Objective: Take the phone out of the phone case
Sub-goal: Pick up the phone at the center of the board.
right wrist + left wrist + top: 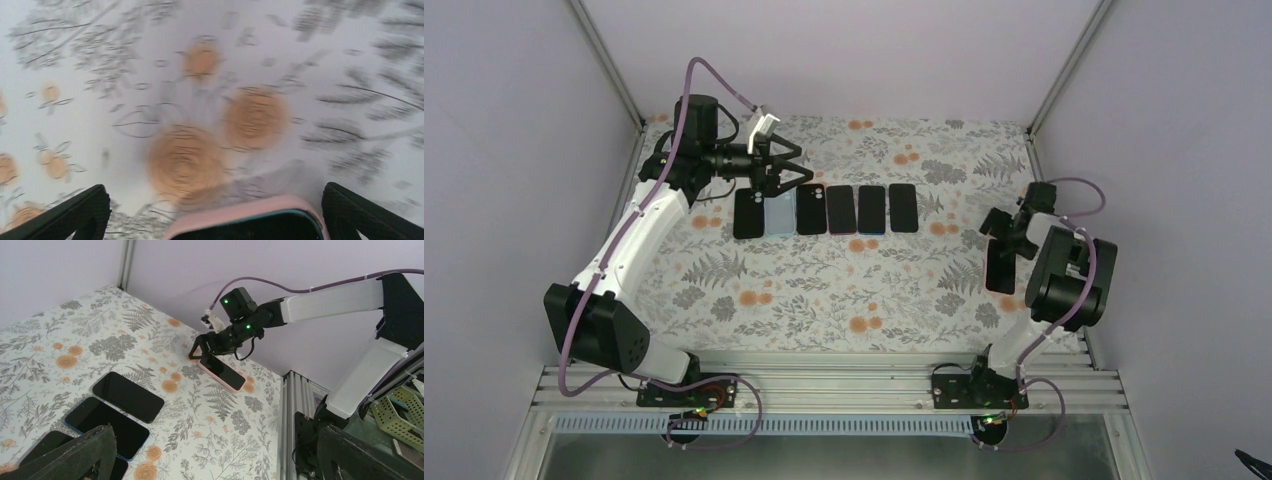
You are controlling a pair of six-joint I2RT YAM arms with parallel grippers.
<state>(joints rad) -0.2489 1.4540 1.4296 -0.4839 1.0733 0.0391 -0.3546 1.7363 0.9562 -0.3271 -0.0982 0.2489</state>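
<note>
**Top external view.** Item: dark flat phone in a pink case (1000,270), lying on the white floral-print cloth (844,290) at the right of the frame.
- Long axis runs top to bottom in the frame, with the upper end beneath the right gripper (1002,230).
- The case colour is unreadable here, so the item reads as a plain dark slab.
- The gripper's own wrist partly masks its jaws.
- At upper centre is a row of six flat rectangular phones (841,209), side by side, with long axes also top to bottom. The second from the left is pale blue and the rest are black.
- The left gripper (769,190) hangs over the row's left end, spread wide and empty.

**Left wrist view.** The item appears right of centre, screen up.
- Long axis runs diagonally from upper left to lower right.
- A pink rim shows along its lower long edge.
- The right gripper's fingers straddle the upper-left end, spread apart.
- Three phones of the row show at lower left, the lowest cut off behind the left gripper's own finger.
- That gripper's fingers sit in the bottom corners, far apart, with nothing between them.

**Right wrist view.** The picture is heavily blurred.
- The rounded pink end of the case, with the dark screen inside, sits at bottom centre and is cropped by the frame edge.
- Black ribbed fingers (65,215) occupy both bottom corners, with cloth showing on each side of the case and no contact.
- The cloth's orange flowers are smeared.
</note>
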